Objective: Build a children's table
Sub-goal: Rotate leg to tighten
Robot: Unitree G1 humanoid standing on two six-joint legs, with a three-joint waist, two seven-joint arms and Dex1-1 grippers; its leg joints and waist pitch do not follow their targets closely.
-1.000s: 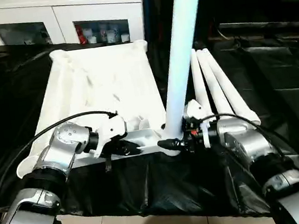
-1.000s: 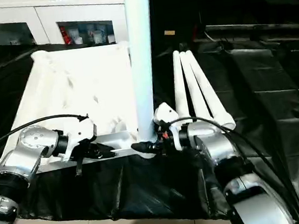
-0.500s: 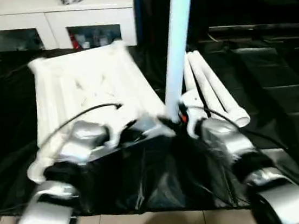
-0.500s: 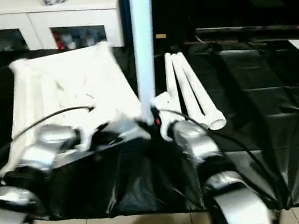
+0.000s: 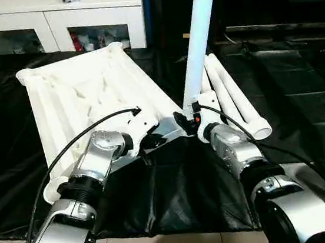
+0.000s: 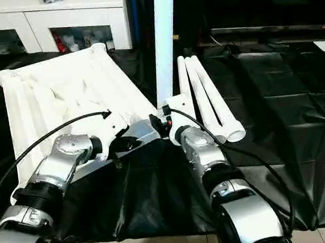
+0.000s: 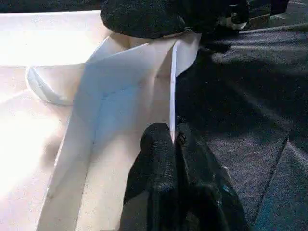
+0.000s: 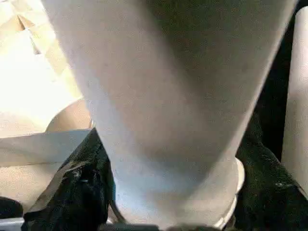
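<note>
Two grippers work at the near right corner of the white tabletop [image 5: 81, 90], which lies upside down on a black sheet [image 5: 300, 81] that covers the work surface, its raised rim and inner ribs facing up, and sits skewed so its long sides run away toward the left. The left gripper [image 7: 173, 139] has its two black fingers [image 7: 156, 144] pressed together on the thin near rim of the tabletop, one finger on each side of the rim's edge, close to the corner. In the head views the same gripper [image 5: 153, 140] reaches in from the left along that rim. The right gripper [image 5: 185, 121] comes in from the right at the same corner, its black fingers [image 8: 72, 192] spread around the foot of an upright leg [image 5: 199, 34]; the tube fills the space between them, one finger on each side. This leg stands in the corner socket [image 8: 67, 115] and leans slightly to the right as it rises out of the top of the view. Three more legs [image 6: 207, 101] lie side by side on the sheet just right of the upright one, their open ends pointing toward the robot. Behind the work surface stands a white cabinet [image 5: 61, 18] with glass doors
</note>
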